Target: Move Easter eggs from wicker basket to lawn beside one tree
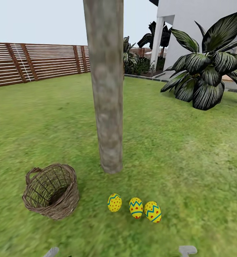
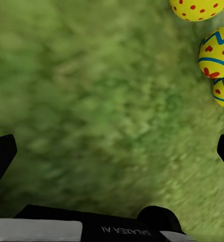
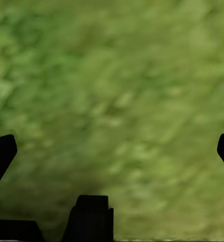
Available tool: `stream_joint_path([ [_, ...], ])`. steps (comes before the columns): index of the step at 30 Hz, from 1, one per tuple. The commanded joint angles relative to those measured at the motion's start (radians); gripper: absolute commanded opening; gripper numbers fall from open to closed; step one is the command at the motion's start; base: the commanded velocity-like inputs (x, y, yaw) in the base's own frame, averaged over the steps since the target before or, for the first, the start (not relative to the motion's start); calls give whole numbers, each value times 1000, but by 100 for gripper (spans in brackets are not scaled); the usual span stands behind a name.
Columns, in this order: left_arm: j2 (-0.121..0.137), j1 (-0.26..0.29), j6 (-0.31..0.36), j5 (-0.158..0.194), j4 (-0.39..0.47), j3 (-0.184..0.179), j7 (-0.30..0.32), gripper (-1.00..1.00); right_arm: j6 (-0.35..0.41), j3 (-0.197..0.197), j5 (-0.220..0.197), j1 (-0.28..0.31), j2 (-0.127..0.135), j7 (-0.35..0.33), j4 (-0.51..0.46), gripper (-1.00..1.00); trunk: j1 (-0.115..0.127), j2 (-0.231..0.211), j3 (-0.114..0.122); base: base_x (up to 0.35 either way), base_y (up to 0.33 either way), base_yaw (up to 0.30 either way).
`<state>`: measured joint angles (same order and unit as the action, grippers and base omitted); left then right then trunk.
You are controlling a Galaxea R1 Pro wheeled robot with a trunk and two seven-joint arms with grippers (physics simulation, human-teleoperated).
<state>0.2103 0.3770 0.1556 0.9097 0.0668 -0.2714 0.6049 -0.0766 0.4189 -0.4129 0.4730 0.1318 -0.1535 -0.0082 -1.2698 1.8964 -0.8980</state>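
Easter eggs point(image 1: 134, 207), all three, lie in a row on the lawn point(image 1: 189, 160) just before the tree point(image 1: 107, 107) in the head view; the wicker basket point(image 1: 51, 191) beside them looks empty, so I judge the placing complete. Left wrist view: my left gripper point(image 2: 112, 151) stands spread wide over grass, holding nothing, eggs nearby. Right wrist view: my right gripper point(image 3: 112, 151) likewise spread, empty.

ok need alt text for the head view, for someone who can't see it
Three yellow Easter eggs lie in a row on the lawn in front of a grey tree trunk. An empty wicker basket sits to their left; a wooden fence, a dark broad-leaved plant and a white house stand behind.
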Motion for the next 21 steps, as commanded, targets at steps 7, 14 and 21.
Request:
stream_joint_path([
  [7,0,0,9,11,-14,-5,2,100,-11,8,-18,-20,-14,-3,8,100,27,-49,16,0,0,66],
  [14,-6,-2,9,11,-16,-5,3,100,-12,8,-18,-42,-19,-3,10,100,54,-98,27,0,0,86],
  [21,-22,-5,9,11,-45,-5,3,100,-14,8,-18,-45,-20,-3,10,100,81,-147,37,0,0,54],
])
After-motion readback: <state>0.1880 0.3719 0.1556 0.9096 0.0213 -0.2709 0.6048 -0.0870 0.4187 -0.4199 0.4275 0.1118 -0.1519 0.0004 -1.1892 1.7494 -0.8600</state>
